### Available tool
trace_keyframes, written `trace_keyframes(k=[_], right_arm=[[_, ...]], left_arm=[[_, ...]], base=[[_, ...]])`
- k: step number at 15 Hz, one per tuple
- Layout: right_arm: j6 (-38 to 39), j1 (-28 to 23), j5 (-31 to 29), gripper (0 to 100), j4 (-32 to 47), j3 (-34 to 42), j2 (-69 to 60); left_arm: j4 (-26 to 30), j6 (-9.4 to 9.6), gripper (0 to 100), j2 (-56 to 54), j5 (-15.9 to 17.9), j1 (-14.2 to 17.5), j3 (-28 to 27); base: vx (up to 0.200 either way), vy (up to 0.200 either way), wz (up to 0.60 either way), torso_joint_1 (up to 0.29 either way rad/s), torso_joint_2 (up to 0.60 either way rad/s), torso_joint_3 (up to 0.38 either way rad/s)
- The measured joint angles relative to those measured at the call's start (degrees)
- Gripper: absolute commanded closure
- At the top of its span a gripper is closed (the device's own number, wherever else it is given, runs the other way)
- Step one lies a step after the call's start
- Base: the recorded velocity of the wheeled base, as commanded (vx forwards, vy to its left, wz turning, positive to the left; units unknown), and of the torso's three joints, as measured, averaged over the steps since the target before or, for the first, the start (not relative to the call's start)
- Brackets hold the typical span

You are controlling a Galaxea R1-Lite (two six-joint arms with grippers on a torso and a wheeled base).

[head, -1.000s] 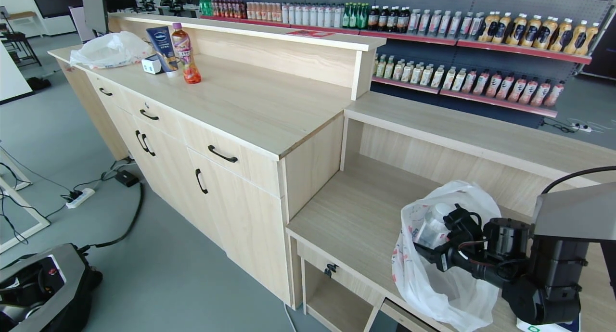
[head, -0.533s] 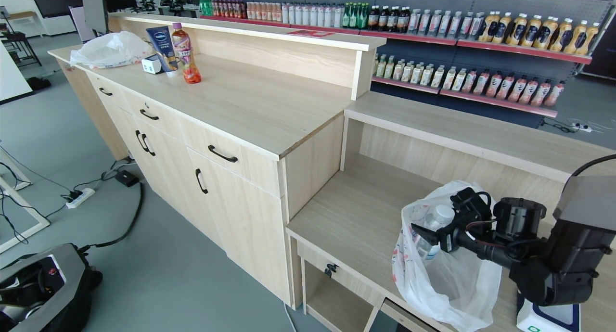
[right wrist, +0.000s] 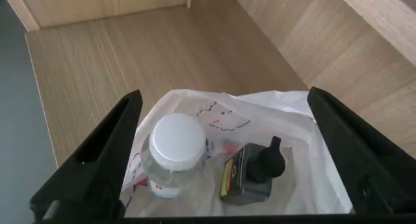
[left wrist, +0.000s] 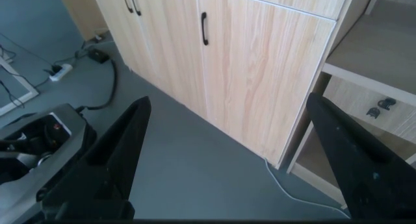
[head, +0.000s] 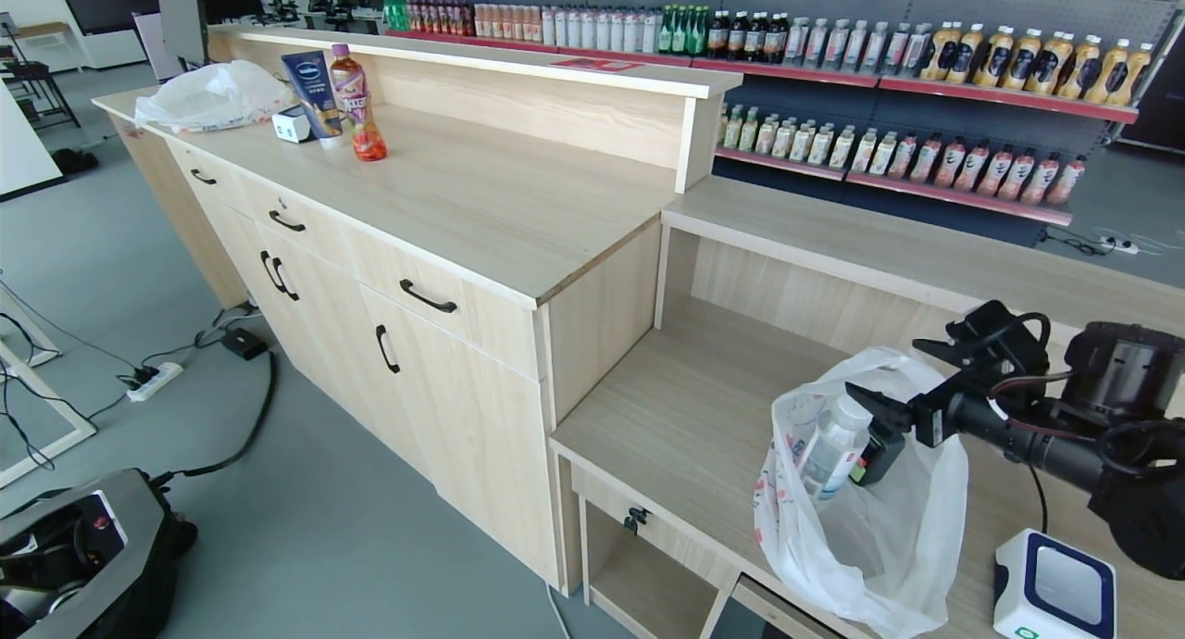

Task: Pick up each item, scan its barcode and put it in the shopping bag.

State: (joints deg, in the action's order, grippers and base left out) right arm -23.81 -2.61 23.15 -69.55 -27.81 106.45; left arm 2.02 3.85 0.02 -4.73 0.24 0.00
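1. Head view: our right claw [head: 903, 375] hangs just above the mouth of the shopping bag [head: 861, 537], fingers spread wide and holding nothing. The bag stands on the low surface [head: 685, 407], with the scanner [head: 1055, 588] near it. Inside the bag, a clear bottle [head: 829, 444] with a white cap leans beside a dark container [head: 875, 454]. An orange bottle [head: 356, 106] and a blue tube [head: 310, 83] stand well apart from the bag on the higher surface [head: 481, 194], not yet bagged.
2. Left wrist view: our left claw [left wrist: 227, 104] is wide and empty, over the floor [left wrist: 195, 172] beside a cabinet door [left wrist: 260, 68].
3. Right wrist view: we look down between the wide fingers into the bag, where the clear bottle [right wrist: 174, 152] and the dark container [right wrist: 250, 172] lie side by side. We judge this item placed. To finish well, we should lift the claw straight up and keep both fingers off the thin plastic rim. That way the bag is neither dragged nor tipped before we turn towards the remaining items.
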Motion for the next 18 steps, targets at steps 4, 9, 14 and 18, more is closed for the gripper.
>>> trace_keyframes(k=[4, 9, 14, 18], right_arm=[[4.1, -2.3, 0.5, 0, 4.3, -1.3, -12.5], [5.5, -7.7, -3.7, 0, 59.1, -14.9, -32.0], [9.6, -9.8, -21.0, 0, 73.6, -17.9, -48.5], [11.7, -9.8, -22.8, 0, 73.2, -8.8, -57.5]], left_arm=[[0.0, 0.02, 0, 0.0, 0.0, 0.0, 0.0], [0.0, 0.02, 0, 0.0, 0.0, 0.0, 0.0], [0.0, 0.02, 0, 0.0, 0.0, 0.0, 0.0], [0.0, 0.02, 0, 0.0, 0.0, 0.0, 0.0]], base=[[0.0, 0.0, -0.6, -0.001, 0.0, 0.004], [0.0, 0.0, -0.6, 0.001, 0.0, 0.008], [0.0, 0.0, -0.6, 0.001, 0.0, 0.007], [0.0, 0.0, -0.15, 0.001, 0.0, -0.001]])
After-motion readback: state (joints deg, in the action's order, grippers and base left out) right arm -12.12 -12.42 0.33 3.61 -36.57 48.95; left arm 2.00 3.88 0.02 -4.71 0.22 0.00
